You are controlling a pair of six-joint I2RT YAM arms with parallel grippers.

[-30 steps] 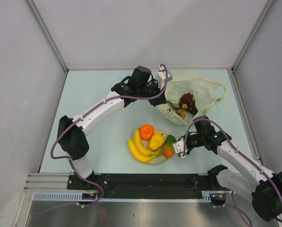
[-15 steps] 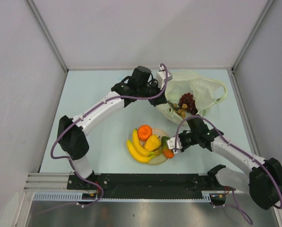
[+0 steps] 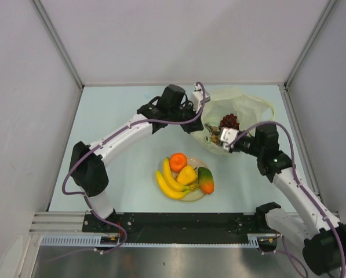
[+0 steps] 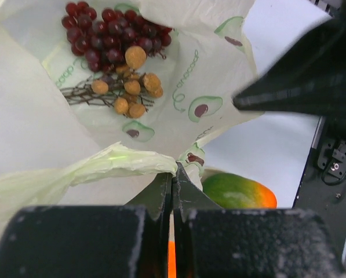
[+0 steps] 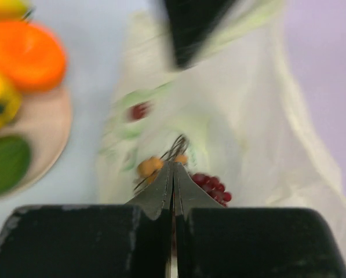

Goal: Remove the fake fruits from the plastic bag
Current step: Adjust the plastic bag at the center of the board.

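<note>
The plastic bag (image 3: 249,109) lies open at the back right, with dark grapes (image 3: 229,121) and brown stemmed bits (image 3: 215,138) inside. My left gripper (image 3: 200,120) is shut on the bag's rim (image 4: 132,162), holding it up; the grapes (image 4: 116,36) and stemmed bits (image 4: 129,92) lie beyond it. My right gripper (image 3: 222,140) is shut and empty at the bag's mouth, its tips (image 5: 173,166) just before the stemmed bits (image 5: 149,167) and grapes (image 5: 211,185). The orange (image 3: 178,161), bananas (image 3: 168,183), yellow fruit (image 3: 188,174) and mango (image 3: 206,179) lie on the plate.
The round cream plate (image 3: 197,197) sits near the front middle, and its rim shows in the right wrist view (image 5: 42,136). The left arm reaches diagonally over the table to the bag. Grey walls enclose the table on three sides.
My right gripper has left the mango on the plate and swung up and right to the bag's mouth. The left gripper still holds the bag's rim.
</note>
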